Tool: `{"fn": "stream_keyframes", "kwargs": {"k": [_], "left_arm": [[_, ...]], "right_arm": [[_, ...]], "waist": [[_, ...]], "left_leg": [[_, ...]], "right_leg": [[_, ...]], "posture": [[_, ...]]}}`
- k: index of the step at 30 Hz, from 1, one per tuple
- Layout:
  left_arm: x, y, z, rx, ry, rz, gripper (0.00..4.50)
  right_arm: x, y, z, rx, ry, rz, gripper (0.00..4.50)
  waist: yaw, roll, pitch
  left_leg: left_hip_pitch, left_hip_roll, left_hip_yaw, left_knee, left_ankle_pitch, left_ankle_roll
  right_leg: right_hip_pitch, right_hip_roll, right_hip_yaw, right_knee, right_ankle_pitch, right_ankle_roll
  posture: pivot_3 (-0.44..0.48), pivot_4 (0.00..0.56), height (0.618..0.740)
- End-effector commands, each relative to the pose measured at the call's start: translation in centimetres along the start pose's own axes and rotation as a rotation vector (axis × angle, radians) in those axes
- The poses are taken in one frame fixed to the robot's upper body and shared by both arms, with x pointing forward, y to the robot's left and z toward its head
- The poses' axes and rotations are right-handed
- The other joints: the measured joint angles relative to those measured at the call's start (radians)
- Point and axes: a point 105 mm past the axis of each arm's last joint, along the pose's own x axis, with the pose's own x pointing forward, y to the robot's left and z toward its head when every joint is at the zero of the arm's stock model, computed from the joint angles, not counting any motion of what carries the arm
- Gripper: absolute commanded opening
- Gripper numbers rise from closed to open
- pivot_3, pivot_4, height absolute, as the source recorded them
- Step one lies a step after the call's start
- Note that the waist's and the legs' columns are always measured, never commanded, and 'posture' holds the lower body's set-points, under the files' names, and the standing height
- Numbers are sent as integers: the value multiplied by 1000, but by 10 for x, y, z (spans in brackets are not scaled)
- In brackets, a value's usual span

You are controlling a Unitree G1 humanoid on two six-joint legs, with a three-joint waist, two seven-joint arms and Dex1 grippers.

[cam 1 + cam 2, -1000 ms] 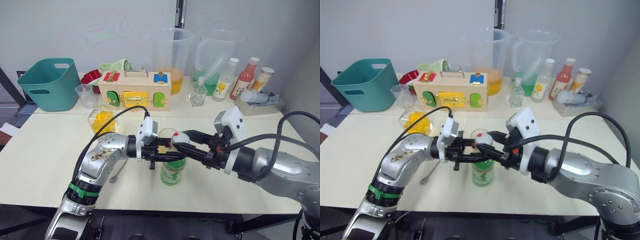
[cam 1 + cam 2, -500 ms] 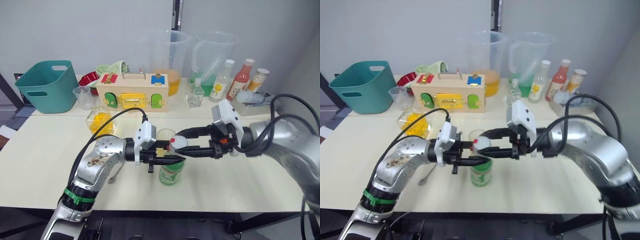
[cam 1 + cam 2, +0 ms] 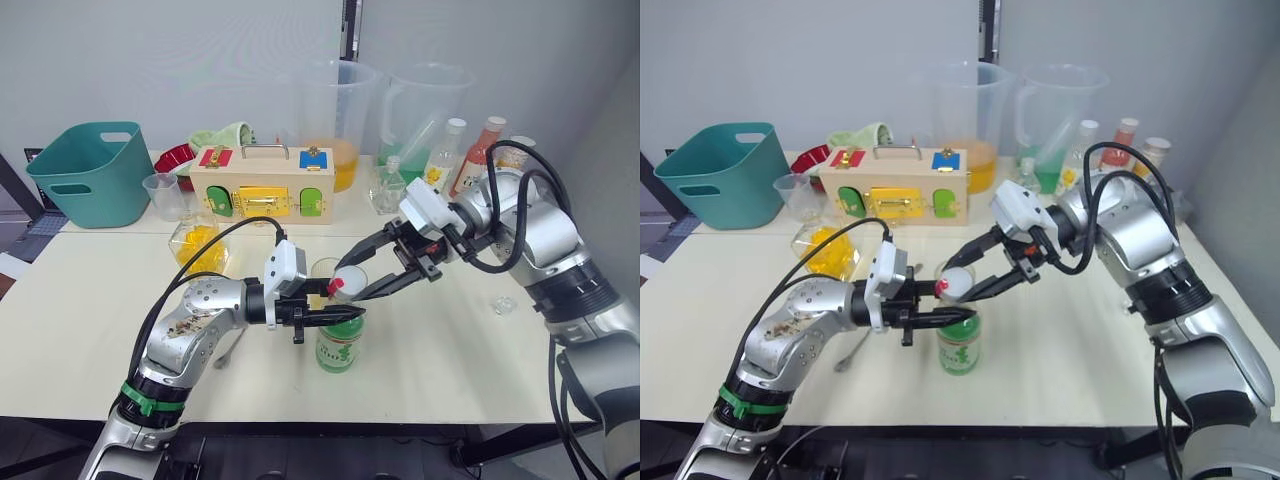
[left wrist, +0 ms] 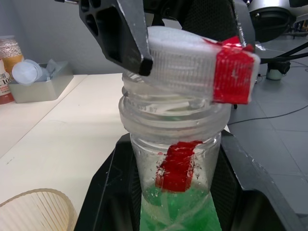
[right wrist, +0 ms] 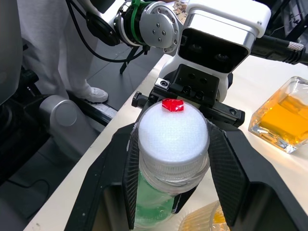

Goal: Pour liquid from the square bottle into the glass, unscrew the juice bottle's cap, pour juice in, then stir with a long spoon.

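The cream table (image 3: 90, 300) stretches across the front, and both arms meet over its middle. The right arm comes in from the right side, elbow raised and bent, forearm angling down and across toward the centre; the right gripper (image 3: 352, 282) has its two black fingers closed on the cap (image 5: 173, 131). The left arm reaches forward from the near left edge, lying low and almost level over the tabletop, and the left gripper (image 3: 338, 316) clamps the juice bottle (image 3: 340, 343) just under its neck.

That bottle stands upright near the middle of the table, toward the front edge, slim and clear, with pale green juice (image 4: 179, 211) below the shoulder and a green-and-white label. A strip of red tape runs down its neck. The cap is white, ribbed and marked with red tape; in the left wrist view it sits tilted on the bottle's mouth, one side raised clear of the threads.

The square bottle (image 3: 201, 243), holding yellow liquid (image 5: 284, 113), stands behind and to the left of the left arm. The glass (image 3: 330, 270) stands just behind the juice bottle.
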Motion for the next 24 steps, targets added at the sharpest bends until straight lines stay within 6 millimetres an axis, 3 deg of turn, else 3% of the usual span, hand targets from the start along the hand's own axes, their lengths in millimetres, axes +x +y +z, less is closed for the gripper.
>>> {"fn": "stream_keyframes", "kwargs": {"k": [1, 6, 10, 14, 18, 22, 24], "left_arm": [[4, -6, -4, 2, 26, -17, 1472], [7, -7, -2, -4, 20, -26, 1472], [8, -5, -2, -6, 15, -26, 1472], [9, -5, -2, -15, 7, -31, 1472], [11, -5, -2, -15, 3, -42, 1472], [13, -5, -1, -16, -3, -51, 1472], [14, -5, 0, -16, -5, -52, 1472]], "right_arm": [[-6, 6, 12, 9, -10, 45, 1593], [-26, 14, 42, 58, -80, 14, 1591], [-53, -5, 47, 109, -124, -240, 1591], [-94, -16, 25, 179, -87, -585, 1591], [-138, -21, -21, 301, 28, -984, 1591], [-159, -11, -67, 443, 127, -1222, 1591], [-162, -7, -78, 467, 156, -1267, 1591]], "waist": [[1, 0, 0], [7, 0, 0], [14, 0, 0], [25, 0, 0], [23, 0, 0], [20, 0, 0], [20, 0, 0]], "left_leg": [[0, 0, 0, 0, 0, 0], [-5, 0, 0, 0, 0, 0], [-11, -1, 0, 1, 0, 0], [-15, -2, 0, 2, 0, -1], [-15, -4, 2, 2, 1, -1], [-15, -4, 3, 2, 1, -1], [-15, -4, 3, 2, 1, -1]], "right_leg": [[0, 0, 0, 0, 0, 0], [-5, -1, 0, 0, 0, 0], [-11, -1, 0, 2, 0, 0], [-16, -3, 0, 5, 0, 0], [-16, -4, 1, 5, 0, 0], [-16, -4, 1, 6, 0, 0], [-16, -4, 1, 6, 0, 0]], "posture": [[0, 150, 740], [0, 150, 740], [0, 150, 740], [0, 150, 740], [0, 150, 740], [0, 150, 740], [0, 150, 740]]}}
